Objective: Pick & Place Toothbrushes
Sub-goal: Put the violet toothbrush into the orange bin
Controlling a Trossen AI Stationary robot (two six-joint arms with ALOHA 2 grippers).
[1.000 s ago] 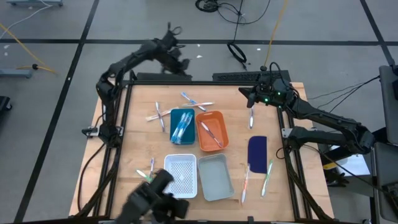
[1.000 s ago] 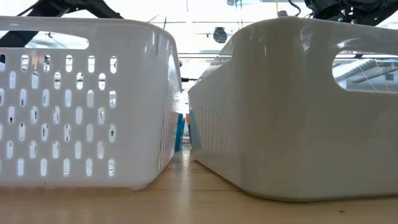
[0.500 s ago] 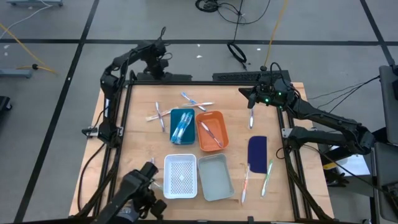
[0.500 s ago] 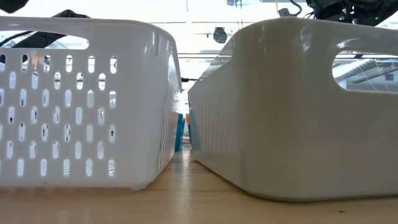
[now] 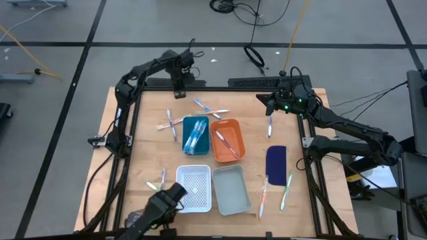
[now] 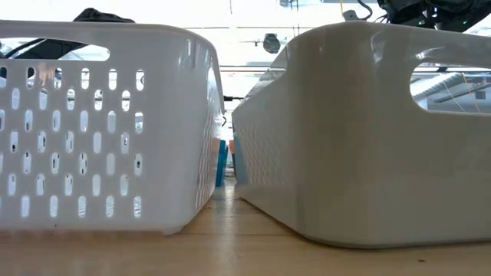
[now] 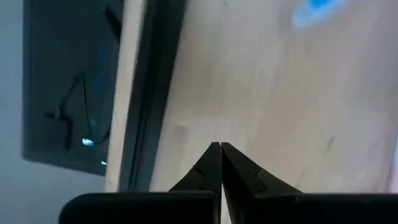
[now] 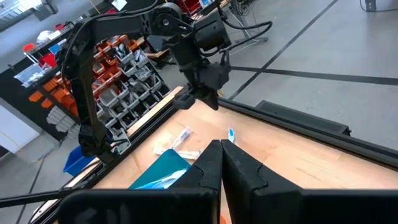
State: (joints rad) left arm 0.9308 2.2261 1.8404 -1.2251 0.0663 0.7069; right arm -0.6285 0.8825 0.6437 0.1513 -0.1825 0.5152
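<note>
Toothbrushes lie scattered on the wooden table: a crossed pair [image 5: 171,124], a pair [image 5: 208,109] near the far edge, one [image 5: 269,125] at the right, more at the near right [image 5: 265,192] and near left [image 5: 161,180]. Some lie in the blue tray [image 5: 195,135] and the orange tray [image 5: 227,143]. My left gripper [image 5: 179,85] points down, shut and empty, over bare wood by the far edge, left of the far pair [image 8: 231,134]. My right gripper [image 8: 221,152] hangs level and shut at the far right, holding nothing.
A white perforated basket [image 5: 194,189] and a grey tray [image 5: 231,190] stand at the near edge and fill the low view. A dark blue oblong piece [image 5: 276,162] lies at the right. A black frame [image 5: 200,87] borders the table's far edge.
My left gripper has come down toward the table near its far edge, swinging left and then back right while its wrist rolled. Its fingers have stayed shut. The toothbrushes and trays have not moved.
</note>
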